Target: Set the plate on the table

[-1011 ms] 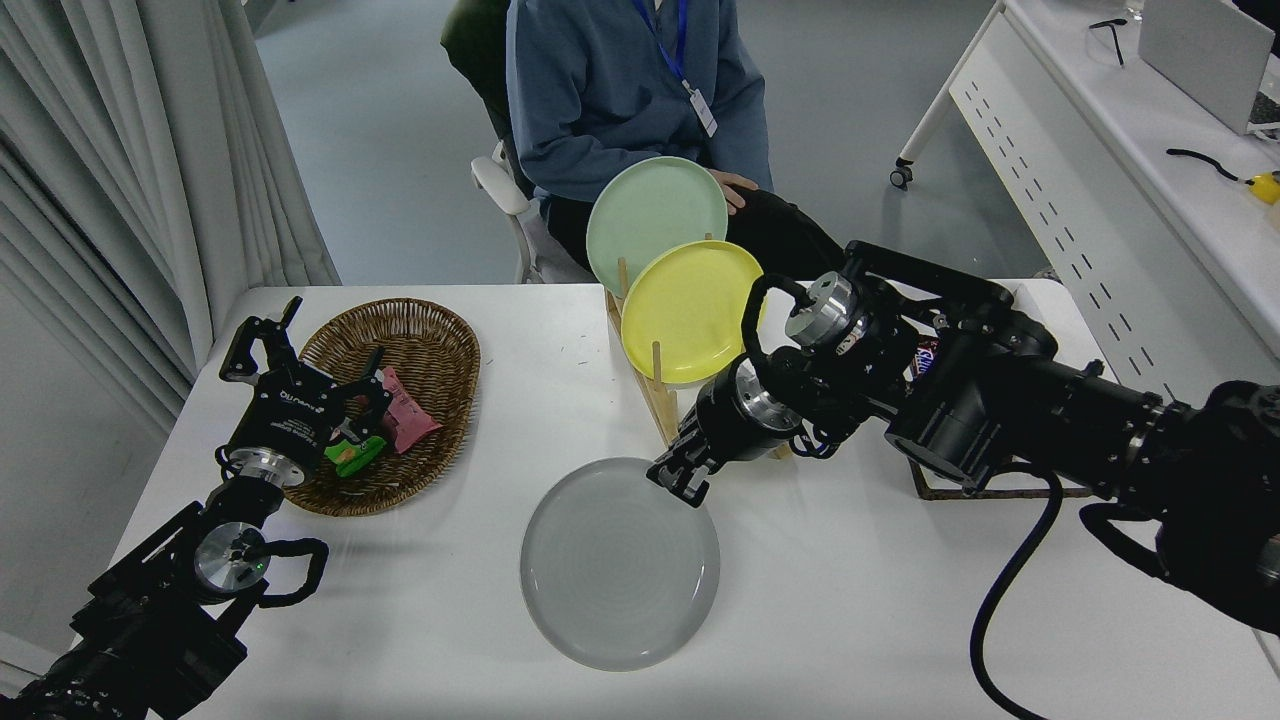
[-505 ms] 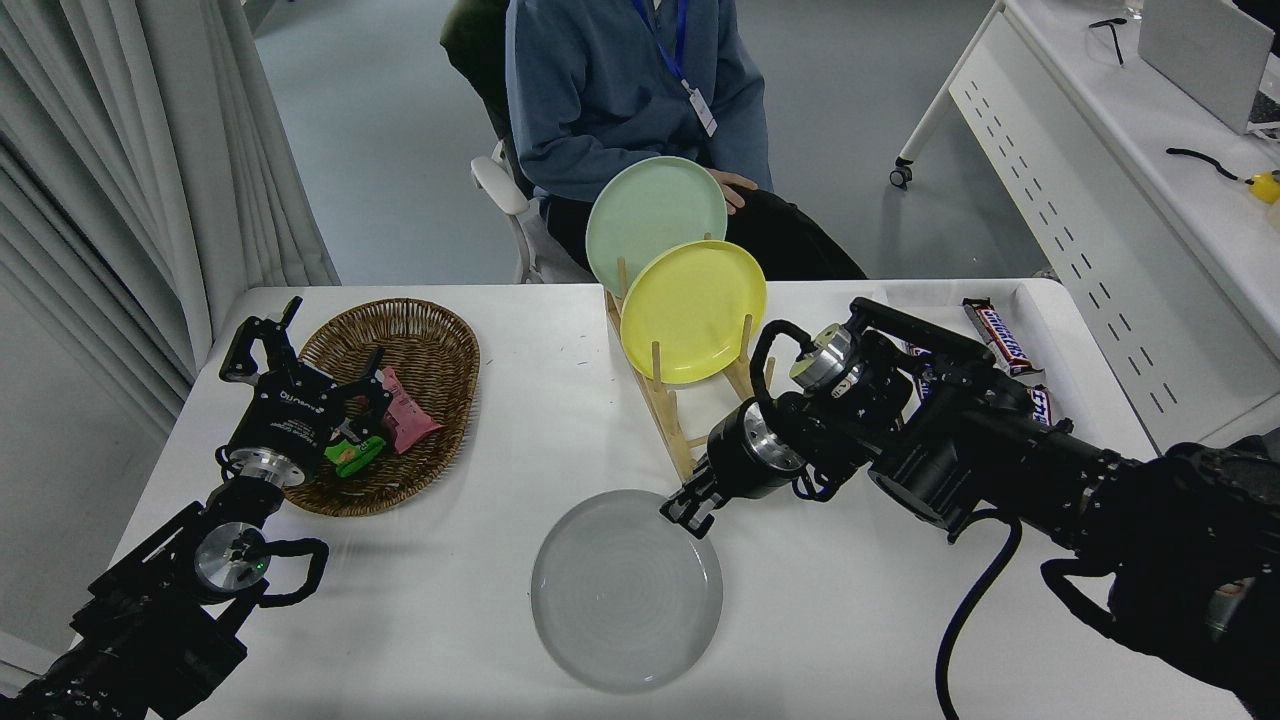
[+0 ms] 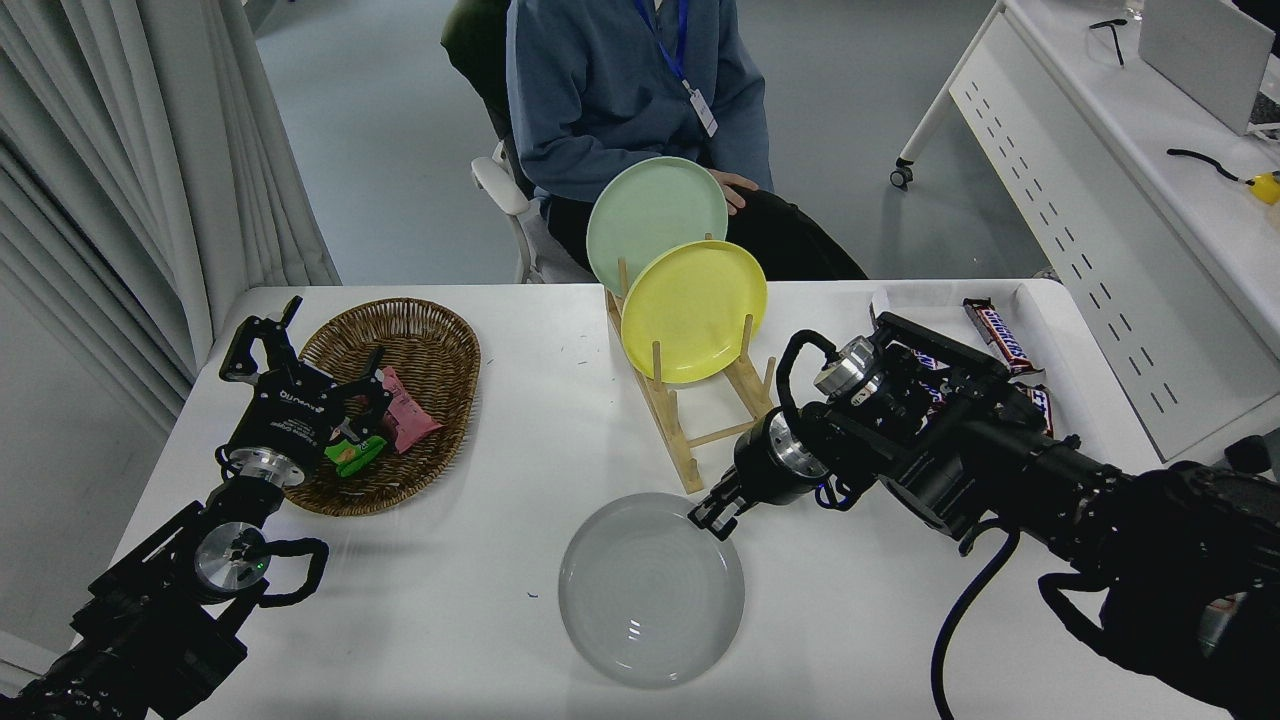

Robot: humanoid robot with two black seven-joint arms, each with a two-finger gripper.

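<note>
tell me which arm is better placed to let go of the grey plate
The right. The right gripper is at the grey plate's far-right rim, apparently gripping it, with the plate low over the white table. The left gripper is parked over the wicker basket, far from the plate.

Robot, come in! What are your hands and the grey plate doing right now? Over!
Right gripper shut on the plate at its far rim. Plate low over the table. Left gripper parked by basket. Nothing blocking.

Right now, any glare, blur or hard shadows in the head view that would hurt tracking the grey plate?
Head view: sharp and evenly lit. The plate shows small white glints near its lower centre and only a soft shadow on the table. The right gripper at its far-right rim reads crisp, without motion smear. Straight edges bow slightly toward the frame borders.
</note>
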